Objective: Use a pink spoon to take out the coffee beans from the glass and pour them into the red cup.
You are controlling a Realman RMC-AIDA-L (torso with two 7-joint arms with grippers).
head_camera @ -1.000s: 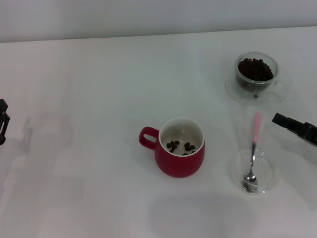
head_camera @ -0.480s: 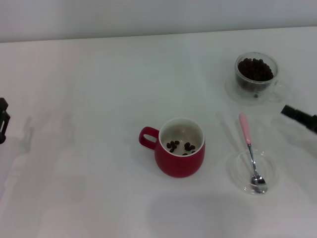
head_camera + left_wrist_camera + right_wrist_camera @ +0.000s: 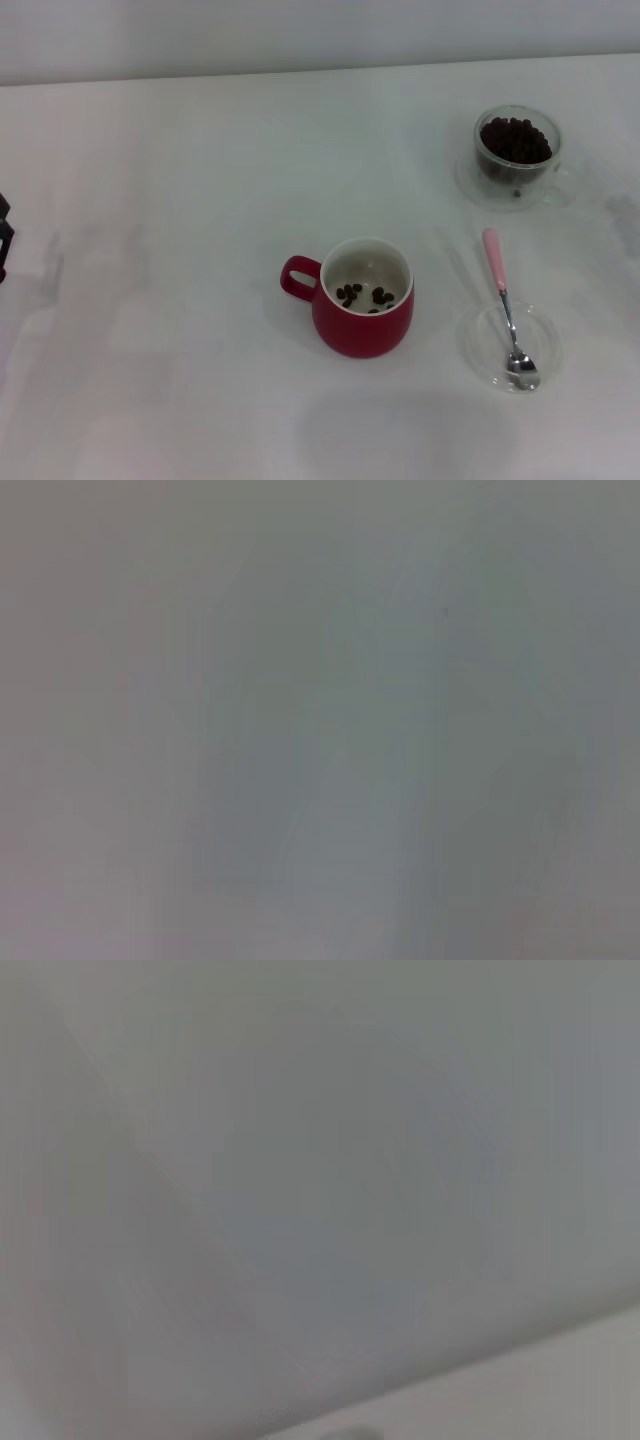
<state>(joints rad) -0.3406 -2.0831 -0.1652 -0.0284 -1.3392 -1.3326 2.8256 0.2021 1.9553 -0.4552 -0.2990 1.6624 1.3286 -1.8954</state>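
Note:
The pink spoon (image 3: 504,306) lies free on the table, its metal bowl resting in a flat clear dish (image 3: 476,342) and its pink handle pointing toward the back. The glass (image 3: 517,150) stands at the back right, filled with coffee beans (image 3: 515,138). The red cup (image 3: 364,312) sits in the middle with its handle to the left and a few beans (image 3: 365,295) on its pale bottom. Only a dark sliver of my left gripper (image 3: 3,236) shows at the far left edge. My right gripper is out of view. Both wrist views show only blank grey surface.
A clear saucer (image 3: 470,183) lies under the glass. The white table (image 3: 180,200) meets a pale wall at the back.
My right gripper has pulled away to the right and left the head view. The spoon it stood over now lies in the dish with its handle leaning left. The left gripper rose slightly.

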